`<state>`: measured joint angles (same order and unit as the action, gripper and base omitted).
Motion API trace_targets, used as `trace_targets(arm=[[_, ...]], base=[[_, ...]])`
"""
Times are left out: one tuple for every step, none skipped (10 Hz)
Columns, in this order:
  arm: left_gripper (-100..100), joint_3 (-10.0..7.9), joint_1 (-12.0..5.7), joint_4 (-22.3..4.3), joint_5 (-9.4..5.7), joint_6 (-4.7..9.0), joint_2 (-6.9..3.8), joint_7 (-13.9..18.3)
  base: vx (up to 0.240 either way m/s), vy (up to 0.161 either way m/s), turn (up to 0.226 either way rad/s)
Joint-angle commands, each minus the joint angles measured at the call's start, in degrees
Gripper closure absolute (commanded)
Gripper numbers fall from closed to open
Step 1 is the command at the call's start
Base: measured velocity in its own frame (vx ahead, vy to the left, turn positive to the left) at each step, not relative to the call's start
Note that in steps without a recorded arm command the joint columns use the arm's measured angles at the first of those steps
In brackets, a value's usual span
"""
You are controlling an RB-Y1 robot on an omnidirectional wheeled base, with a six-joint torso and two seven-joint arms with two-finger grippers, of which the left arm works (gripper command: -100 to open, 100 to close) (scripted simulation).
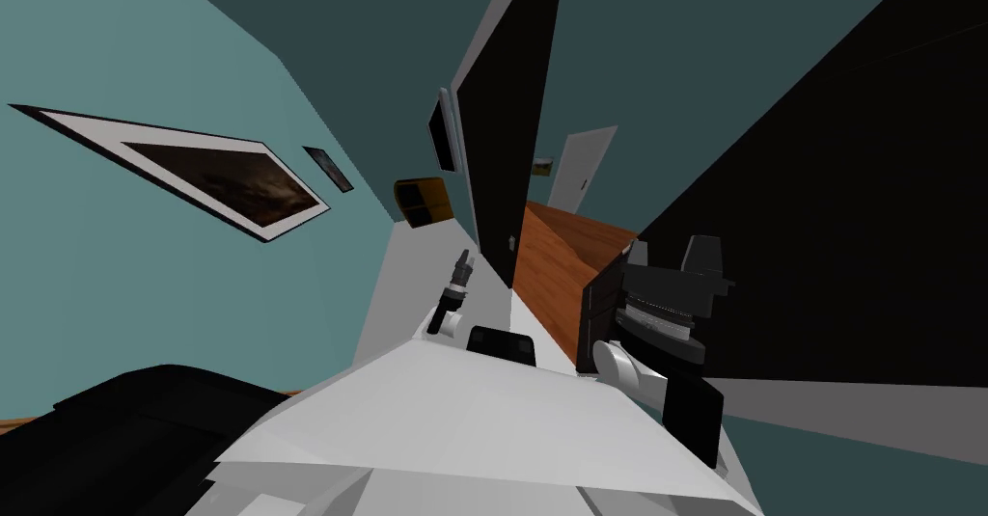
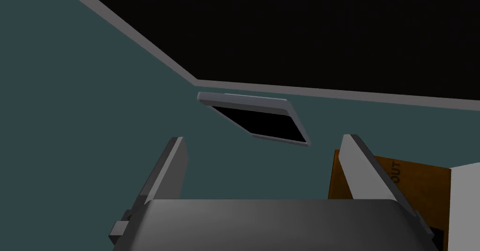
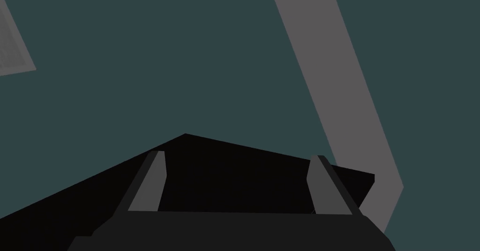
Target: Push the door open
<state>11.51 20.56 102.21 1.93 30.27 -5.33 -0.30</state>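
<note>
Black and flat, the door (image 1: 507, 105) stands straight ahead of us in the head view, a tall dark panel seen nearly edge-on. A grey frame (image 1: 487, 38) runs along one side, and a small pale handle (image 1: 509, 242) sits low near its free edge. A brown wooden surface (image 1: 560, 259) lies just beside it. Our left end effector (image 1: 464, 261) reaches up close to the handle end of the panel, but we cannot tell whether it touches. In its wrist view its fingers (image 2: 180, 168) stand well apart with nothing between them, facing a teal wall (image 2: 93, 121). Our right end effector (image 3: 236, 182) also has its blades spread and empty. A flat black surface lies just beyond them, and we cannot say whether that is the door's face. We judge the door to be a stiff, fairly heavy slab that swings on hinges, so it needs no grasp, only steady pressure on its broad face. The best place to push is likely out near the handle edge, far from the hinges, where the least force should turn it. The face looks smooth, and thin blade tips may skid on it, so pressing squarely seems wiser than pressing at a slant.
</note>
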Motion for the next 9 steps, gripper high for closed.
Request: trace_targets(arm=[[-100, 0.75, -0.56, -2.3, 0.01, 0.76, -0.15, 0.2], [-100, 1.21, -1.0, -3.6, 0.02, 1.09, -0.19, 0.3], [-100, 1.66, -1.44, -5.0, 0.03, 1.42, -0.24, 0.4], [-100, 2.12, -1.88, -6.3, 0.03, 1.75, -0.29, 0.6], [-100, 2.57, -2.33, -7.7, 0.04, 2.08, -0.34, 0.7], [-100, 3.03, -2.77, -9.0, 0.05, 2.41, -0.38, 0.8], [-100, 3.48, -3.21, -10.4, 0.05, 2.74, -0.41, 0.9], [-100, 3.94, -3.65, -11.7, 0.06, 3.07, -0.44, 1.0], [-100, 4.39, -4.09, -13.1, 0.07, 3.39, -0.46, 1.2]], base=[[0.085, 0.037, -0.12], [0.092, 0.048, -0.09], [0.081, 0.058, -0.105], [0.083, 0.057, -0.098], [0.1, 0.06, -0.105], [0.096, 0.052, -0.111], [0.086, 0.054, -0.089], [0.084, 0.05, -0.087], [0.08, 0.047, -0.117]])
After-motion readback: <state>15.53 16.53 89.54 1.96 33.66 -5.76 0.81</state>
